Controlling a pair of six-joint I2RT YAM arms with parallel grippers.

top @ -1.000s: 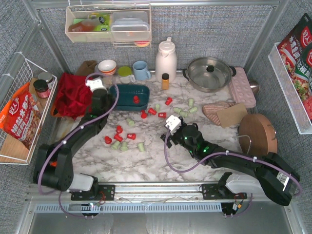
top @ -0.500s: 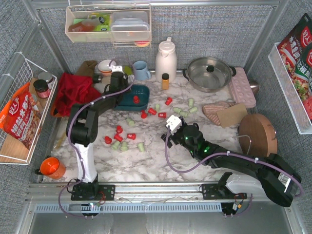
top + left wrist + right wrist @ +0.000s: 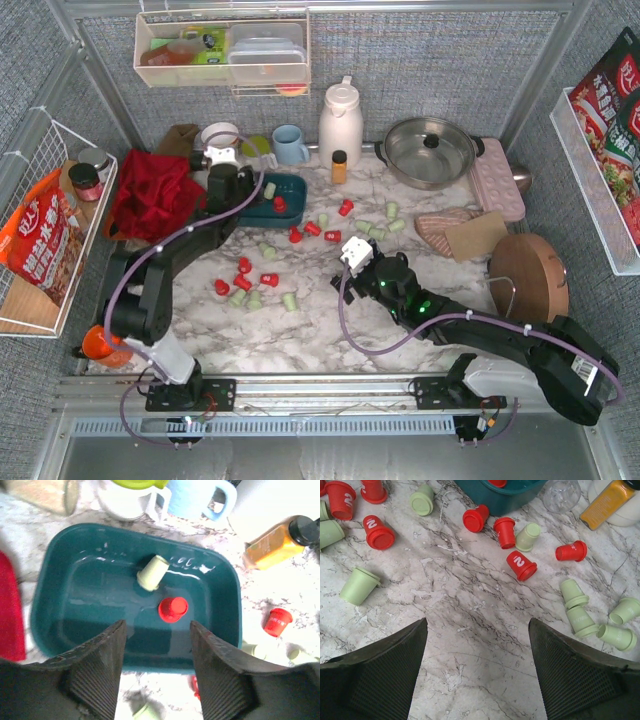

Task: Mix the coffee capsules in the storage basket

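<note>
The dark teal storage basket (image 3: 290, 190) stands at the back left of the table. It holds one mint green capsule (image 3: 152, 572) on its side and one red capsule (image 3: 173, 609). My left gripper (image 3: 157, 630) is open and empty, over the basket's near wall (image 3: 150, 660); in the top view the left gripper (image 3: 235, 195) covers the basket's left end. Many red and green capsules (image 3: 245, 280) lie scattered on the marble. My right gripper (image 3: 477, 630) is open and empty over bare marble, with red capsules (image 3: 521, 565) and green capsules (image 3: 580, 612) ahead of it.
An orange-brown bottle (image 3: 339, 166), a white jug (image 3: 340, 120), a blue mug (image 3: 290, 143) and a steel pot (image 3: 430, 150) line the back. A red cloth (image 3: 150, 190) lies left of the basket. An orange cup (image 3: 100, 342) stands front left, a wooden lid (image 3: 528, 275) at the right.
My left arm shifted a little at the basket. A mint green capsule now lies in the basket beside the red one. The right arm has not moved.
</note>
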